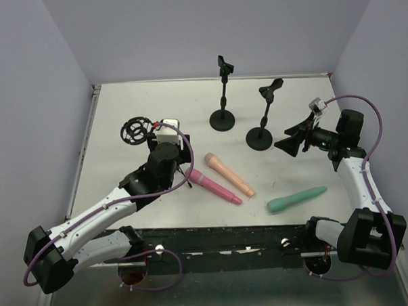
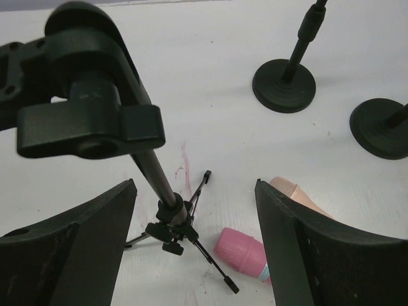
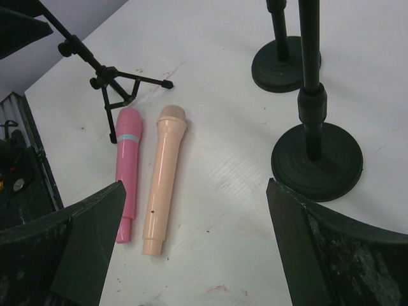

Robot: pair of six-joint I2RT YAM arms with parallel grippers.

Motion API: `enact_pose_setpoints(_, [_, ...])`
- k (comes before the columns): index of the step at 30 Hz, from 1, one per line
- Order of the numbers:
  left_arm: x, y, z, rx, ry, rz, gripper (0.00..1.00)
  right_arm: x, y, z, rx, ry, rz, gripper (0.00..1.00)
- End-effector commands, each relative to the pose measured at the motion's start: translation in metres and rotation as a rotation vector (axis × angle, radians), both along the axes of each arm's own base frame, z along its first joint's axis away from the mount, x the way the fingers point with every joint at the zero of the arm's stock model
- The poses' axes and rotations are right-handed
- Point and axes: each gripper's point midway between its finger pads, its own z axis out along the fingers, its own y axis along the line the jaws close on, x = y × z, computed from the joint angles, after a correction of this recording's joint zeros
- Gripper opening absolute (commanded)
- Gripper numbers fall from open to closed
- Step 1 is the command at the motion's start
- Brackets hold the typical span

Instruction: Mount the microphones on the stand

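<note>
**Lot: three microphones, all lying loose on the bench (image 1: pixel 161 100); no stand is carrying one.**

- Pink microphone (image 1: pixel 213 187) and peach microphone (image 1: pixel 229 174): lying just beside each other at mid-bench, not touching. Their long axes are running from far-left to near-right, rounded heads at the far-left end.
- Teal microphone (image 1: pixel 295 200): lying apart from the pair, toward the near right edge. Its long axis is running nearly left-to-right, head pointing left.
- Tripod stand (image 1: pixel 139 130): standing at the left, its feet near the pink head.
- Round-base stands (image 1: pixel 223 118): two, standing toward the far middle, clips holding nothing.
- Left claw (image 2: pixel 194 185): gaping wide and gripping nothing, hanging over the tripod's feet. The pink head is showing low between its fingers, toward the right one.
- Right claw (image 3: pixel 194 185): also gaping wide and gripping nothing, facing left toward the pink and peach pair.

**Assessment:** the left arm is sitting nearer the pink and peach heads. The teal piece is lying nearer the right arm, back toward the near edge from its claw and outside its wrist view. Any pickup is likely calling for fingers set across the long axis.
</note>
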Motion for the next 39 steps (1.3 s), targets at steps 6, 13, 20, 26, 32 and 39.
enact_pose_setpoints(6, [-0.015,0.017,-0.005,-0.02,-0.008,0.035,0.84,0.0,0.001,0.008,0.004,-0.018,0.024,1.0])
enact_pose_setpoints(13, [-0.029,0.019,-0.01,-0.052,-0.008,-0.004,0.84,-0.001,0.001,0.009,0.006,-0.018,0.027,1.0])
enact_pose_setpoints(20, [-0.017,0.018,-0.017,-0.03,-0.049,0.038,0.81,-0.002,0.001,0.009,0.011,-0.017,0.033,1.0])
enact_pose_setpoints(26, [0.002,0.014,-0.012,0.004,-0.104,0.101,0.79,-0.002,0.001,0.009,0.01,-0.019,0.033,1.0])
enact_pose_setpoints(32, [0.01,0.013,-0.014,0.027,-0.115,0.131,0.69,-0.002,0.001,0.009,0.013,-0.017,0.036,1.0])
enact_pose_setpoints(39, [0.014,0.012,-0.012,0.036,-0.126,0.142,0.51,-0.002,0.002,0.01,0.011,-0.02,0.04,1.0])
